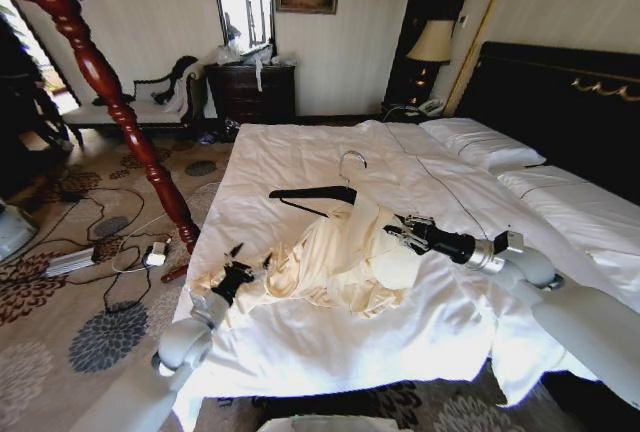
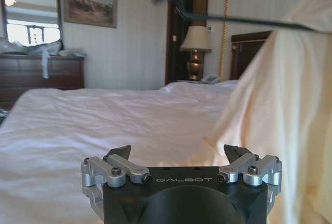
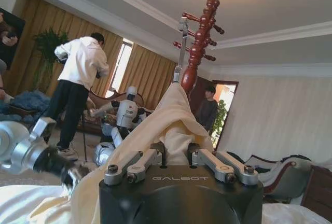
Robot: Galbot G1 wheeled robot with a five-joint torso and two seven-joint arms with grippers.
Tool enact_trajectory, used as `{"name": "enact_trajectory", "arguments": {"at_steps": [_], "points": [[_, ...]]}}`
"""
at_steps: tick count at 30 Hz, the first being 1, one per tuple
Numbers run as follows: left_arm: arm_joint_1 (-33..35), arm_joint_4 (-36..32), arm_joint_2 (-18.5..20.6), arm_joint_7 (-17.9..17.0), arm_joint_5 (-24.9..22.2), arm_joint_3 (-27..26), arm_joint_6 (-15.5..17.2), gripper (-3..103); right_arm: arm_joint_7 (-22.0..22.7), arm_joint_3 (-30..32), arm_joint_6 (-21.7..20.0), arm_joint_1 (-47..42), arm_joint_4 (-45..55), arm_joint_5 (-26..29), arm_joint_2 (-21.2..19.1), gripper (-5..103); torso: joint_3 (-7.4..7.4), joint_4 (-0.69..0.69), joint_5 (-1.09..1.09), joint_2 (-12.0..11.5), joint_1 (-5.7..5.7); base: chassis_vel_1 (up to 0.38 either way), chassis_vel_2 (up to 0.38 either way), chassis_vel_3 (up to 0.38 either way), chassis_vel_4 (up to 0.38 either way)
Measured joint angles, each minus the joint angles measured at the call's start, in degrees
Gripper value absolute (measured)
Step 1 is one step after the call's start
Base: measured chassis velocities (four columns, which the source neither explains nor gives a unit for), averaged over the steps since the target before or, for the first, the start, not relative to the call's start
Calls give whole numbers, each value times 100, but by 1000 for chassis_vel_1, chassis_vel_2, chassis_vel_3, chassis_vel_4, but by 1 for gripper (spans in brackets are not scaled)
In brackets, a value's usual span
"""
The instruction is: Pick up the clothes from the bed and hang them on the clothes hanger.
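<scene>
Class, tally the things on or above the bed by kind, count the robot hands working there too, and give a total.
Cream-yellow garment: 1
Black clothes hanger: 1
White pillows: 2
Robot hands: 2, the left hand open at the garment's edge, the right hand closed on the cloth
Total: 6

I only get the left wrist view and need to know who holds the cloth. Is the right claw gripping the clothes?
Observer: Yes. The right claw is shut on the clothes, at their right side above the bed.
Operator: Where does the hanger's other end go?
Observer: One arm of the clothes hanger sticks out bare above the bed; the other is tucked inside the cloth.
Operator: And my own claw?
Observer: The left claw sits open beside the clothes' left edge.
</scene>
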Motion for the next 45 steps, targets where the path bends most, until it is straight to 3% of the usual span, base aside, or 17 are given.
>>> {"name": "enact_trajectory", "arguments": {"at_steps": [9,14,16,18,19,22,23,28,30,31,33,34,36,41,42,44,45], "points": [[-207,211,-267,59,89,297,13,101,46,-55,-44,1,199,-30,-52,19,0,-1,0,-1,0,0,0,0,0],[-415,436,-471,97,166,485,53,86,56,-84,-46,33,235,-28,-66,19,0,-1,0,0,0,0,0,0,0],[-490,537,-556,108,184,571,110,76,57,-94,-47,48,255,-21,-66,19,0,-1,0,0,0,0,0,0,0],[-532,595,-603,110,184,626,143,76,56,-101,-49,56,267,-17,-67,19,0,-1,0,-1,0,0,0,0,0],[-594,676,-676,111,193,701,194,64,58,-103,-51,70,292,-7,-72,19,0,-1,0,-1,0,0,0,0,0],[-650,753,-746,111,214,754,250,55,60,-104,-53,81,323,15,-87,19,0,-1,0,0,0,0,0,0,0],[-650,753,-746,111,214,754,250,55,60,-104,-53,81,323,15,-87,19,0,-1,0,0,0,0,0,0,0],[-690,833,-849,111,199,811,360,77,61,-80,-55,98,383,63,-132,19,0,-1,0,-1,0,0,0,0,0],[-683,830,-860,116,215,815,360,79,61,-76,-55,99,388,64,-134,19,0,-1,0,0,0,0,0,0,0],[-667,814,-866,135,237,818,345,84,61,-71,-55,103,392,65,-135,19,0,-1,0,-1,0,0,0,0,0],[-650,794,-869,155,262,819,329,84,61,-68,-55,106,394,65,-135,19,0,-1,0,-1,0,0,0,0,0],[-603,738,-873,222,355,820,273,94,64,-59,-57,116,403,68,-135,19,0,0,0,-1,0,0,0,0,0],[-552,717,-876,295,499,831,192,97,68,-57,-60,119,407,69,-135,19,0,-1,0,0,0,0,0,0,0],[-487,716,-902,339,601,850,140,90,92,-55,-68,122,421,76,-135,19,0,0,0,-1,0,0,0,0,0],[-478,741,-921,344,623,861,129,80,104,-55,-72,123,438,86,-140,19,0,-1,0,-1,0,0,0,0,0],[-477,756,-931,349,631,878,122,80,110,-54,-75,125,445,90,-143,19,0,-1,-1,0,0,0,0,0,0],[-476,759,-934,353,634,886,118,74,113,-54,-77,126,447,92,-144,19,0,-1,-1,0,0,0,0,0,0]]}}
